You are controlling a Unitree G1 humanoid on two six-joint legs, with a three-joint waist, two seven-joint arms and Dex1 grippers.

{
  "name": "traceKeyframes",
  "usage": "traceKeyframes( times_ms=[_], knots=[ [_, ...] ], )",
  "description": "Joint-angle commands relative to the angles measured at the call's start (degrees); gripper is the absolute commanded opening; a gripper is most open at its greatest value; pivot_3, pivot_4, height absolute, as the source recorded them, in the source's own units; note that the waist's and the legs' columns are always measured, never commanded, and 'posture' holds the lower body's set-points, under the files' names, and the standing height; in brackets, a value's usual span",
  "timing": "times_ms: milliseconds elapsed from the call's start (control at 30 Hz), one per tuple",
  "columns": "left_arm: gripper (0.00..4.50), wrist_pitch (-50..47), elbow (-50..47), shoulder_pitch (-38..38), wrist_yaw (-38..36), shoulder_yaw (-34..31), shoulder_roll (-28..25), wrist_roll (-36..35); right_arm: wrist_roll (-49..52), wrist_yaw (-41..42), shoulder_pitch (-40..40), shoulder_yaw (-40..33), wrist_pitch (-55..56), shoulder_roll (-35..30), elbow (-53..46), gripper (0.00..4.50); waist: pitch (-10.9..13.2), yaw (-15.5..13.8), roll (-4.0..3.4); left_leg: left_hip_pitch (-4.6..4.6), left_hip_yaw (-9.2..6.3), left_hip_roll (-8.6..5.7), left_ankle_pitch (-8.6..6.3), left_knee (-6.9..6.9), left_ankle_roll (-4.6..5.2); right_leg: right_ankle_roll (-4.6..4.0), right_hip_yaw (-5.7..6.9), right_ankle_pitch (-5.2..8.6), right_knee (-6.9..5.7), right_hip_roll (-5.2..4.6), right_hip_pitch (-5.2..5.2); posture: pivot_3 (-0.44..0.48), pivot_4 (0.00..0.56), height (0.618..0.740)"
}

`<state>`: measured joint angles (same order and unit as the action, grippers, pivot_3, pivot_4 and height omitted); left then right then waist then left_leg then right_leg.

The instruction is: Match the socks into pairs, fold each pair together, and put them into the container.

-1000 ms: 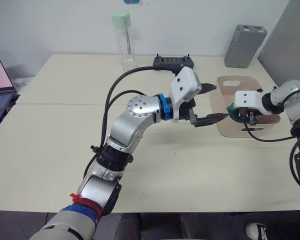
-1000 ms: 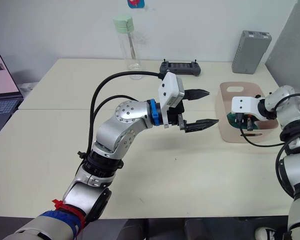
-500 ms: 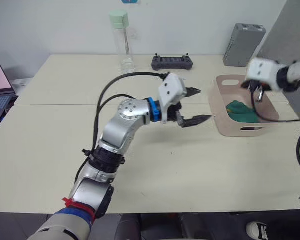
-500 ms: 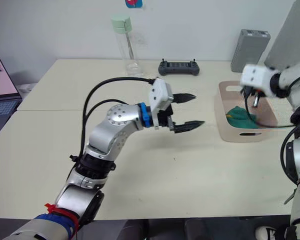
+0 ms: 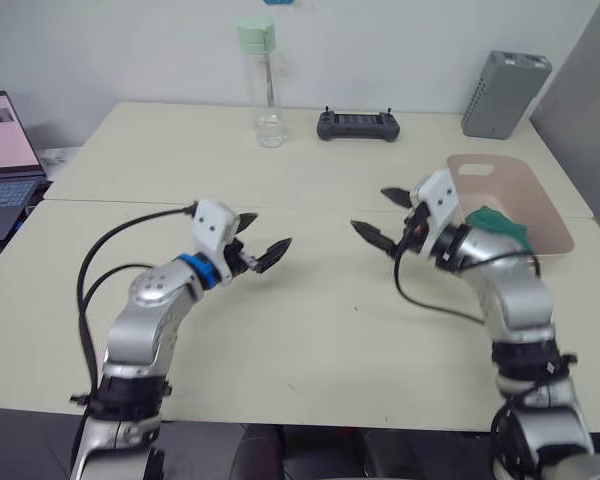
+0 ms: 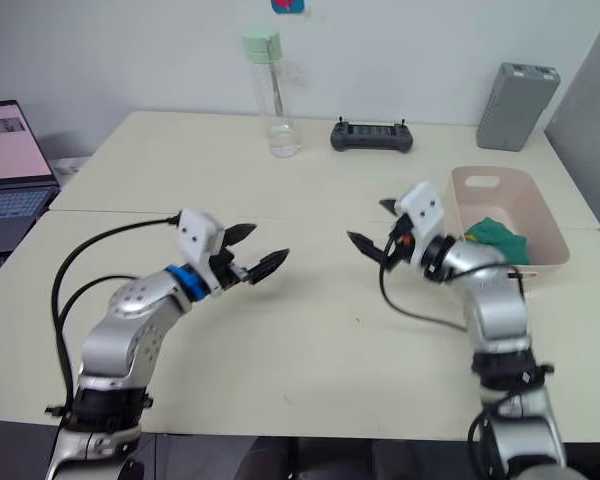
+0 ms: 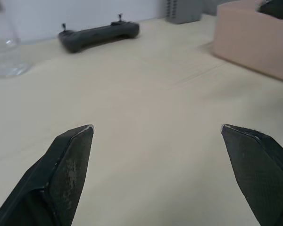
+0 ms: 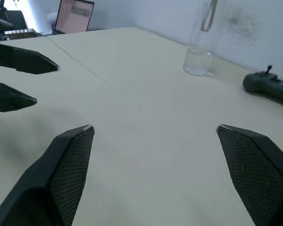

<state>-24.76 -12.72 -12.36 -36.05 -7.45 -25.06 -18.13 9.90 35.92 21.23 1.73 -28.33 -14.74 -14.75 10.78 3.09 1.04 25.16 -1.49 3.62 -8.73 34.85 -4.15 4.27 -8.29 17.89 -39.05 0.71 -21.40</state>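
The pale pink container point(image 5: 546, 222) stands at the table's right side, and dark green sock fabric point(image 5: 496, 221) lies bunched inside it against the near left wall. My right gripper point(image 5: 370, 210) hovers open and empty over the table, left of the container and pointing toward the middle. Opposite it, my left gripper point(image 5: 268, 232) is open and empty above the table's centre-left, pointing right. In the left wrist view its two fingers point(image 7: 68, 162) frame bare table, with the container point(image 7: 252, 42) beyond. The right wrist view shows the left gripper point(image 8: 19, 80).
A clear bottle point(image 5: 262, 85) with a green cap and a black controller point(image 5: 358, 124) stand along the table's far edge. A grey ribbed box point(image 5: 505, 80) sits at the far right corner. An open laptop point(image 5: 5, 150) rests on a surface to the left.
My right gripper opened, left the green sock in the container and drew back left over the table. The left arm pulled back toward the near left. The camera view shifted too.
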Motion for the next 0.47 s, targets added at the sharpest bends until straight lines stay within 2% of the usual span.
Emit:
traceKeyframes(
  times_ms=[33, 233, 467],
  knots=[
    [4.5, 1.4, -4.14, 6.03, 2.46, -2.44, 0.83, -0.79, -2.35, -5.07, -7.58, 3.15, 0.11, 0.77, -6.04, 4.47, -0.01, 0.01, 0.02, -0.03, 0.03, 0.01, 0.0, 0.0, 0.0, 0.03, -0.03, 0.05, 0.01, 0.0, 0.01, 0.0, 0.15, 0.74],
    [4.5, 2.4, -6.52, 14.45, 3.3, -1.81, -0.89, 1.48, -2.74, -8.82, -18.05, 4.52, -0.91, 0.54, -11.5, 4.47, -0.06, 0.22, 0.13, -0.25, 0.15, 0.06, 0.01, 0.0, -0.02, -0.12, -0.19, 0.21, -0.02, 0.0, -0.01, 0.0, 0.15, 0.74],
    [4.5, 2.99, -6.62, 15.61, 3.69, -1.99, -1.21, 1.63, -1.52, -10.27, -18.66, 3.81, -1.08, -0.31, -11.9, 4.47, -0.18, 0.32, 0.32, -0.29, 0.28, 0.06, 0.0, 0.0, -0.04, -0.13, -0.4, 0.21, 0.04, -0.03, -0.33, 0.0, 0.15, 0.74]
  ],
)
